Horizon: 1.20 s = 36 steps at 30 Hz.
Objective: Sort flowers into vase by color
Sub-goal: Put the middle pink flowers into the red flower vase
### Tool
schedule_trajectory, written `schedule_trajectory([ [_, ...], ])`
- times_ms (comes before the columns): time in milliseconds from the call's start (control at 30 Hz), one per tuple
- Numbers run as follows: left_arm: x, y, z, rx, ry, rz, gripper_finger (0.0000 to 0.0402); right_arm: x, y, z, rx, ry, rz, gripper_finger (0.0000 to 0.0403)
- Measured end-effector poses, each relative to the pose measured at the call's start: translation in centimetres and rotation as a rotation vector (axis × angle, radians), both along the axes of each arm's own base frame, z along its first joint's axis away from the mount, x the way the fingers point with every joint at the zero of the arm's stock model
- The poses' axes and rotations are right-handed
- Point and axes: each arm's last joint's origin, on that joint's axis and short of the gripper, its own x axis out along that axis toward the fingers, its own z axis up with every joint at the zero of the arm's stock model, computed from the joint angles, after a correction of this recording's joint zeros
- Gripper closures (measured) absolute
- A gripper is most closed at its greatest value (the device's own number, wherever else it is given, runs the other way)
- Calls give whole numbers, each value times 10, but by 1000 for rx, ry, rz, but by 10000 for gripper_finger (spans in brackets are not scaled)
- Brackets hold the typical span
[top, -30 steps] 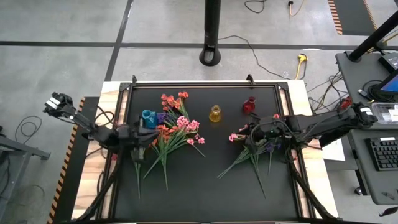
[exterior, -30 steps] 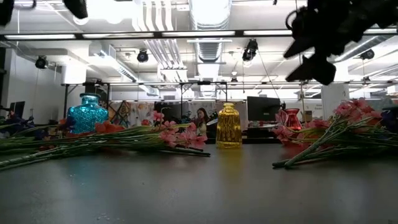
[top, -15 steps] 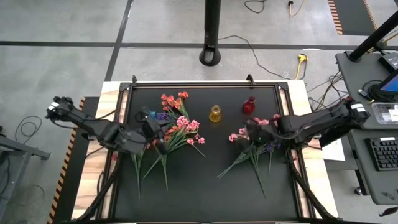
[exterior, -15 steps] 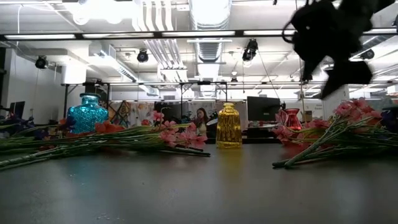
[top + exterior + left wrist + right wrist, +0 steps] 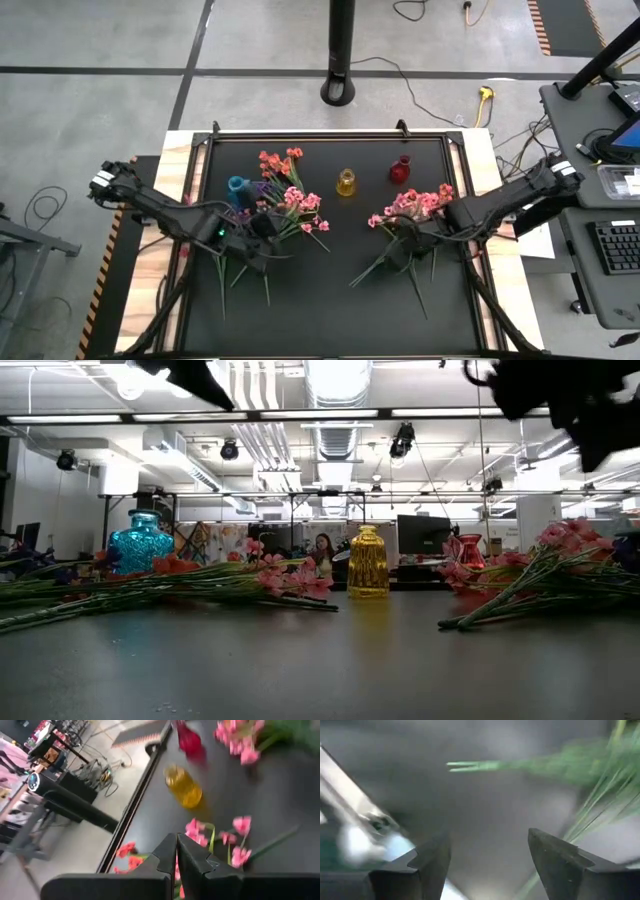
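Black tabletop (image 5: 330,300) carries two piles of pink, orange-red and purple flowers (image 5: 285,205). Left gripper (image 5: 176,851) hovers over the left pile, fingers pressed together; right gripper (image 5: 487,857) spreads wide above green stems (image 5: 600,805).

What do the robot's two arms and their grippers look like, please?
Both arms are dark, slim and jointed, with black cables along them and pale fittings near their outer ends. The left gripper and right gripper have dark, angular, blocky fingers.

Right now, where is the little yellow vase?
In the high view the yellow vase stands at the back middle of the table, between the blue vase on its left and the red vase on its right.
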Motion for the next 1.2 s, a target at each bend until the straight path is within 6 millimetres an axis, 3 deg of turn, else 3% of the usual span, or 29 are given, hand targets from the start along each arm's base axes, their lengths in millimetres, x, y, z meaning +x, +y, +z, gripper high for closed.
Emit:
schedule_trajectory([
  [100, 5, -3, -9, -17, 75, -49, 402, 7, -2, 7, -228, 93, 293, 166],
  [233, 11, -10, -13, -123, 130, -128, 402, 15, -4, 1, -512, 323, 670, 178],
  [467, 17, -14, -12, -203, 97, -130, 402, 45, 4, -38, -607, 353, 1054, 179],
  [667, 16, -14, -12, -238, 63, -101, 402, 51, 6, -69, -597, 389, 1171, 179],
  [867, 18, -15, -12, -255, 39, -94, 402, 50, -2, -85, -596, 376, 1170, 195],
  [1033, 19, -15, -11, -261, 25, -96, 402, 48, -8, -93, -590, 385, 1158, 246],
  [1200, 19, -15, -11, -261, 25, -96, 402, 47, -8, -93, -592, 383, 1169, 327],
])
